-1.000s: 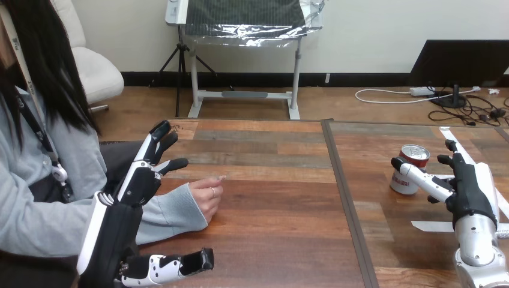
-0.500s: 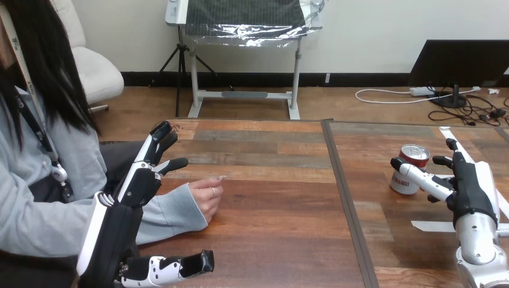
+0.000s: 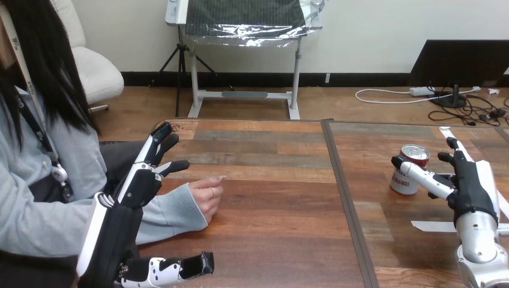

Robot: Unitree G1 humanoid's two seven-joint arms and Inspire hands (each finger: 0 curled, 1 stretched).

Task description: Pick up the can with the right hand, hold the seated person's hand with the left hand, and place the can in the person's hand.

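- Right now the can (image 3: 414, 158) stands upright on the counter (image 3: 276, 204), towards its right edge and in its far half, well apart from the person.
- Your right hand (image 3: 471, 186) is beside the can on the right-edge side. It is released, with the fingers partly bent. The thumb reaches across the front of the can's label, and you cannot tell whether it touches.
- That spread looks like the set-up for a wrap grasp, with the thumb on one side and the fingers on the other. By my reading the pick-up has not yet been made, since the can's base sits on the wood.
- Your left hand (image 3: 143, 183) hangs raised near the counter's left edge, also released, fingers straight and pointing away from you. It is beside the person's sleeve (image 3: 171, 216) and grips nothing.
- The person's hand (image 3: 207, 197) rests on the counter near that left edge, loosely curled and apart from your left hand. It probably lies there to be taken hold of before the handover.
- The can's label is red above and white below, with dark print on the white band that is too small to read.
- A pale strip of tape (image 3: 433, 226) lies flat near the right edge, nearer you than the can. It may mark a start spot, and it carries no writing.
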